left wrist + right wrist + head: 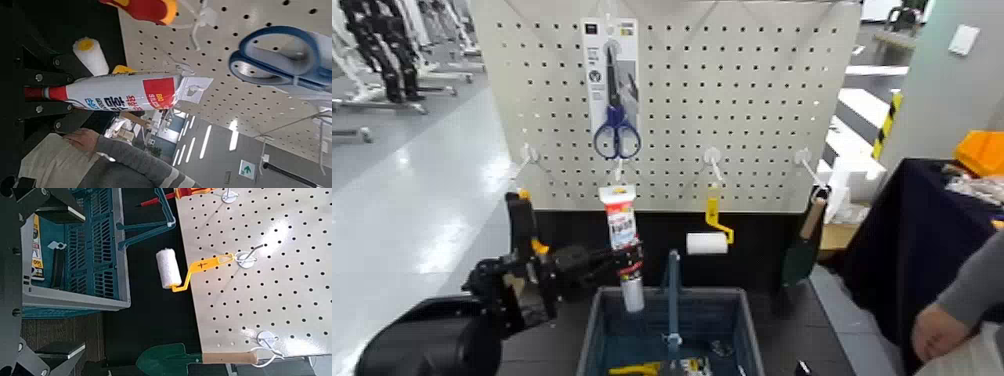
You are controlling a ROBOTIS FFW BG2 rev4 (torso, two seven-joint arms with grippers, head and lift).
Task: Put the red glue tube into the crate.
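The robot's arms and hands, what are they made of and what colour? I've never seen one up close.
What shows is black. The left arm has a bulky, rounded glossy shell, then slimmer jointed segments. The left hand and the right hand have flat, angular black metal fingers studded with silver screws. No loose cables show.
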